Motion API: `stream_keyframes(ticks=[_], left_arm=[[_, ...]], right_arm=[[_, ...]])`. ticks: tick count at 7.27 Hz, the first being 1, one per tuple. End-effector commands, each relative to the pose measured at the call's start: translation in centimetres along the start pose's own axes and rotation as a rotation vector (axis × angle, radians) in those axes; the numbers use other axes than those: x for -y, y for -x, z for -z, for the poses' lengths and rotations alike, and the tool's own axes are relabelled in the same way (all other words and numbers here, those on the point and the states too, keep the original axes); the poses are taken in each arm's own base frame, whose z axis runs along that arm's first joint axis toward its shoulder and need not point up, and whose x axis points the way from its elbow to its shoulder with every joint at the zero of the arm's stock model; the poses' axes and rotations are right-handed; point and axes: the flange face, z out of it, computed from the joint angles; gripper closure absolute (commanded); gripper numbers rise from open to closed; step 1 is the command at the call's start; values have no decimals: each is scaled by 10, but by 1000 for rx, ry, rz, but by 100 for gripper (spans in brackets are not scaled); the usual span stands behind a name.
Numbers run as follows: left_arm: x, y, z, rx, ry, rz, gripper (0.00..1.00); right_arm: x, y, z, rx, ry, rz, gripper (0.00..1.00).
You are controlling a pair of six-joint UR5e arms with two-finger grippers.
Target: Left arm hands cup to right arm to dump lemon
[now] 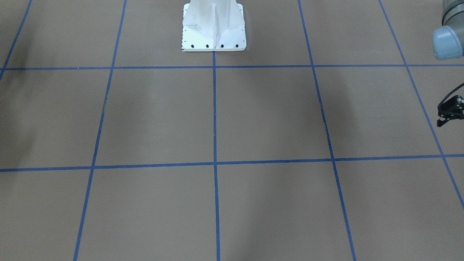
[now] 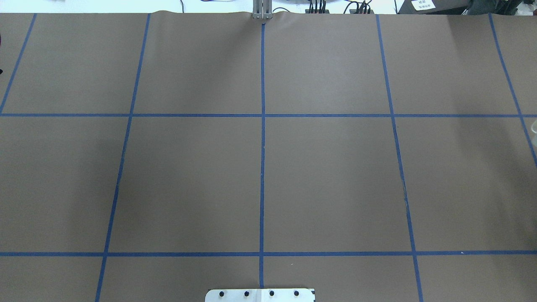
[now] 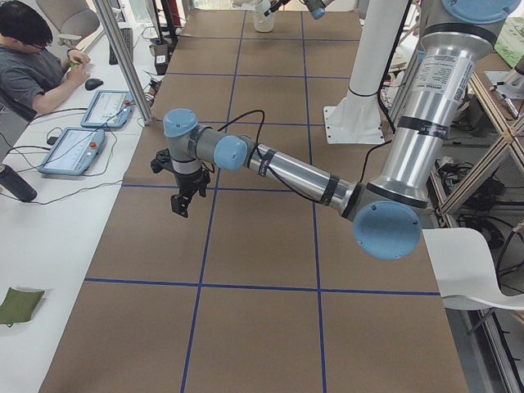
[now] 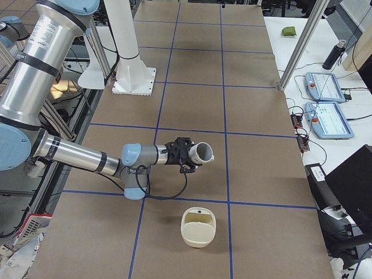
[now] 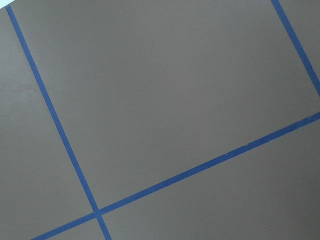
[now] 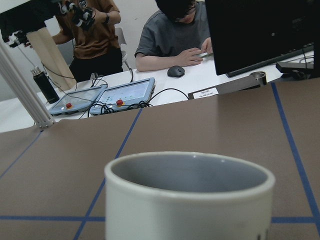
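Note:
The white cup [image 4: 203, 152] is held off the table at the tip of my right gripper [image 4: 187, 154], the near arm in the exterior right view. In the right wrist view the cup's rim and grey inside [image 6: 190, 175] fill the lower frame; the gripper's fingers are hidden there. The cup also shows small at the far end in the exterior left view [image 3: 264, 18]. The lemon shows in no view. My left gripper [image 3: 182, 201] points down over the table, open and empty; part of it shows at the right edge of the front-facing view [image 1: 449, 113].
A cream bowl-like container [image 4: 197, 226] stands on the table, nearer the camera than the held cup. The robot's white base [image 1: 214, 27] is at the table's back. One operator sits and another stands at the side bench [image 6: 180, 35] with tablets and cables.

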Motion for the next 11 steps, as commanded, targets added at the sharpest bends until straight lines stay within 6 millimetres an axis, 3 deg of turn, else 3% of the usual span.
stream_keyframes(ticks=[1, 4, 5, 7, 9, 11], left_arm=[[0, 0, 0, -1, -1, -1, 0], [0, -1, 0, -2, 0, 0, 0], [0, -1, 0, -2, 0, 0, 0], [0, 0, 0, 0, -1, -1, 0], [1, -1, 2, 0, -4, -2, 0], [1, -3, 4, 1, -9, -5, 0]], right_arm=[[2, -43, 39, 52, -81, -309, 100], [14, -61, 57, 91, -155, -697, 100], [9, -70, 66, 135, -158, -814, 100], [19, -73, 73, 281, -176, -1113, 100], [28, -81, 80, 321, -210, -1301, 100], [28, -101, 78, 301, -254, -1358, 100]])
